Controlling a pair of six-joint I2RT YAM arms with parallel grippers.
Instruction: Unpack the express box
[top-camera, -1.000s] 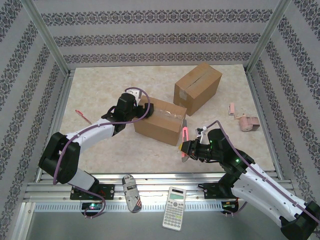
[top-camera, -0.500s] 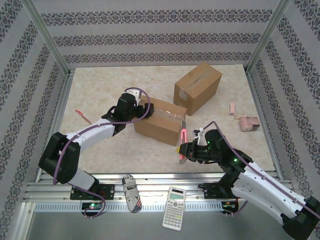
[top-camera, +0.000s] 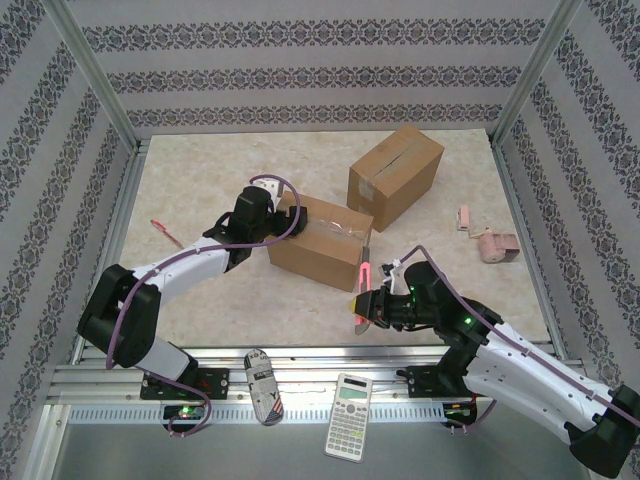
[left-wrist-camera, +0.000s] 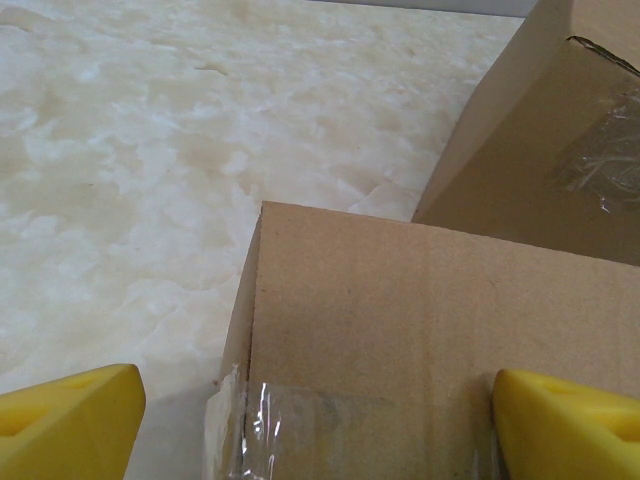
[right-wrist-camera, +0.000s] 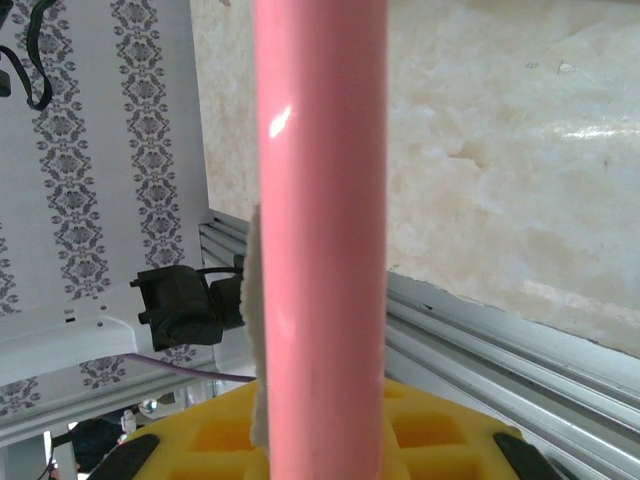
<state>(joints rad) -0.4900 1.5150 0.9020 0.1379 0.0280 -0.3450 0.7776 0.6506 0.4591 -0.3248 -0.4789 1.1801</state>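
Left gripper (top-camera: 288, 218) spread wide over box (top-camera: 318, 245) corner, empty; cutter (top-camera: 364, 272) clamped by right gripper (top-camera: 368, 298) beside box. Risk judged: unheld box pushed by blade, tape missed.

Express box (left-wrist-camera: 420, 310) between the left fingers (left-wrist-camera: 65, 425): matt brown cardboard, faintly fibrous; its tape (left-wrist-camera: 350, 430) is clear, glossy and wrinkled. Both pairs of fingers: yellow, matt, moulded plastic. Pink handle (right-wrist-camera: 320, 220) in the right fingers (right-wrist-camera: 430, 430): smooth glossy plastic with a bright highlight. Bench (left-wrist-camera: 150, 150) beyond the fingers: pale marbled surface, smooth, low sheen. Rail (right-wrist-camera: 480, 340) past the right fingers: ribbed bare metal
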